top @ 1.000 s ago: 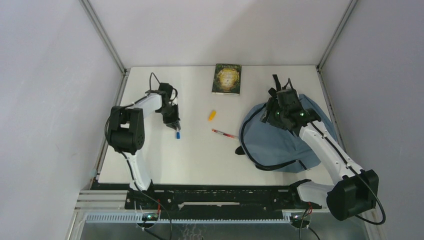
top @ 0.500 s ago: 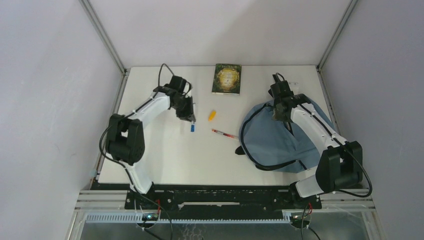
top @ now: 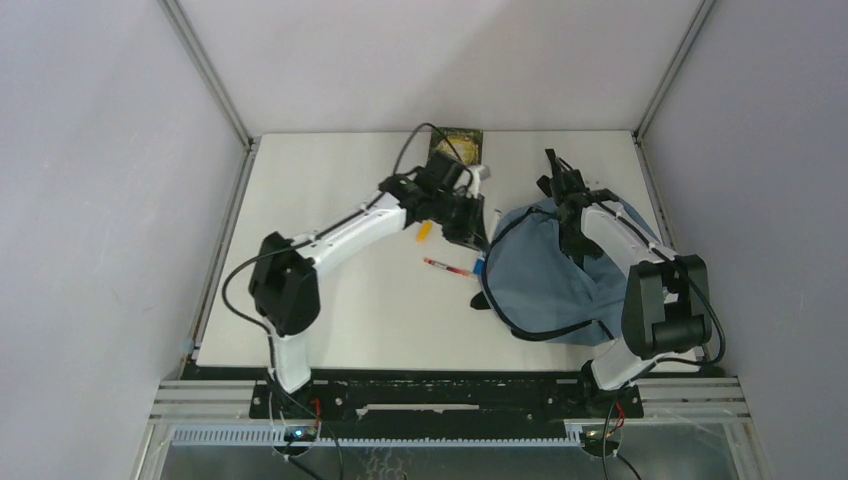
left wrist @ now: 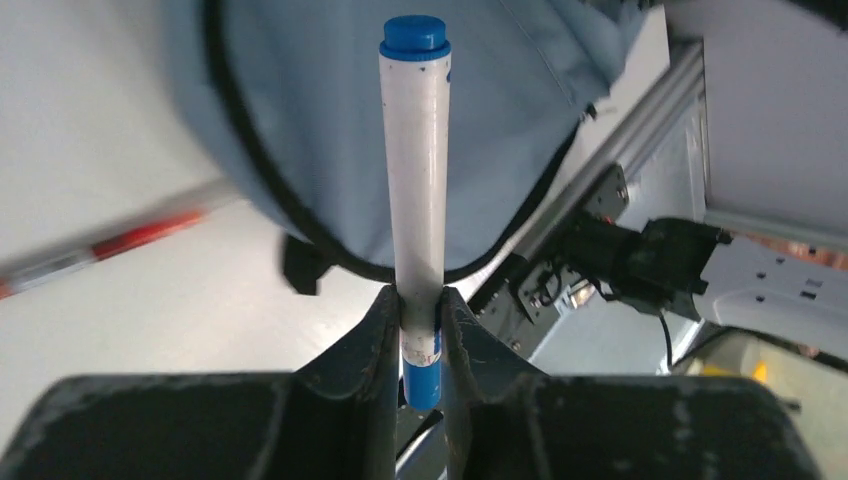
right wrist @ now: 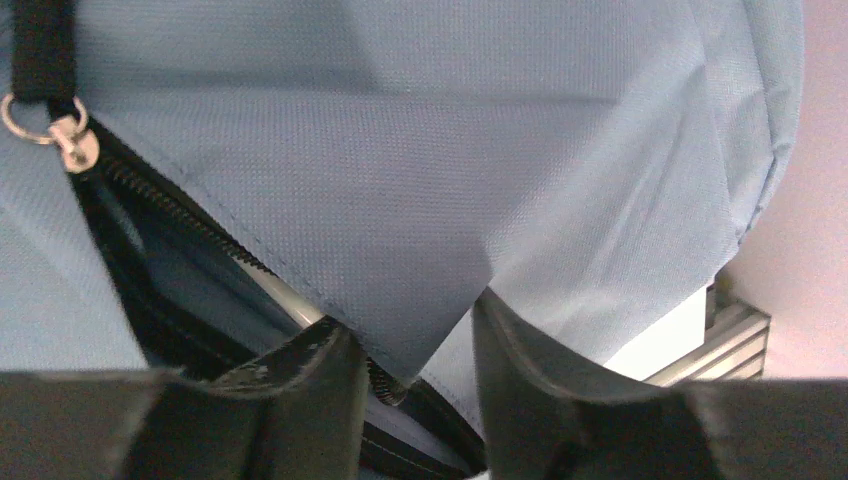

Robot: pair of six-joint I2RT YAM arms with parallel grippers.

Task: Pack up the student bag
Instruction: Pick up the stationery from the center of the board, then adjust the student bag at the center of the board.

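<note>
The blue-grey student bag (top: 560, 280) lies at the right of the table, with black zip trim round its edge. My left gripper (top: 472, 240) is shut on a white marker with blue ends (top: 479, 266) and holds it just left of the bag's edge. In the left wrist view the marker (left wrist: 417, 170) sticks out from the gripper (left wrist: 418, 300) toward the bag (left wrist: 320, 110). My right gripper (top: 572, 228) is at the bag's top and is closing its jaws on a fold of fabric (right wrist: 450, 200). The open zip (right wrist: 150, 200) shows beside the fold.
A red pen (top: 448, 267) and a small yellow object (top: 424, 232) lie on the table left of the bag. A dark green book (top: 462, 138) lies at the back, partly hidden by my left arm. The aluminium frame runs along the table's right edge.
My left arm has swung from the table's left side to the right with the marker, up to the bag's edge. My right gripper has shifted a little on the bag's top, moving lower.
</note>
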